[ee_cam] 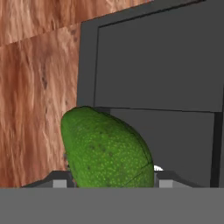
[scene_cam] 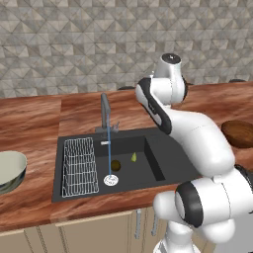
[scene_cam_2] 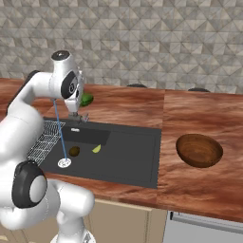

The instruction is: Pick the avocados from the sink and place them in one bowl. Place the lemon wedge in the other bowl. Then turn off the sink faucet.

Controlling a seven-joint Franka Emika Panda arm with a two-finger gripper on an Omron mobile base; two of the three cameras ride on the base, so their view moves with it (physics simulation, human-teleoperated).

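The white arm's lower joints crowd the bottom right of the left base view; beyond them the dark sink (scene_cam: 126, 165) holds the olive-brown avocado (scene_cam: 115, 164) and, just beside it at 2 o'clock, the lemon wedge (scene_cam: 133, 157), with the round drain (scene_cam: 111, 180) at 6 o'clock and the wire rack (scene_cam: 79, 167) in the left basin. Water runs in a thin blue line from the faucet (scene_cam: 105, 111), so that step is not yet done. The pale bowl (scene_cam: 11, 169) sits at 9 o'clock on the wooden surface (scene_cam: 34, 118). In the right base view the bright green avocado (scene_cam_2: 86, 99) peeks out by the arm's wrist above the sink's back edge, and the brown wooden bowl (scene_cam_2: 199, 150) lies well apart at 3 o'clock, under a grey patterned tile wall (scene_cam_2: 142, 38). In the hand view the gripper (ee_cam: 111, 179) clamps that green avocado between its fingers. I judge the first avocado is mid-carry; next it needs swinging over the wooden bowl and releasing.
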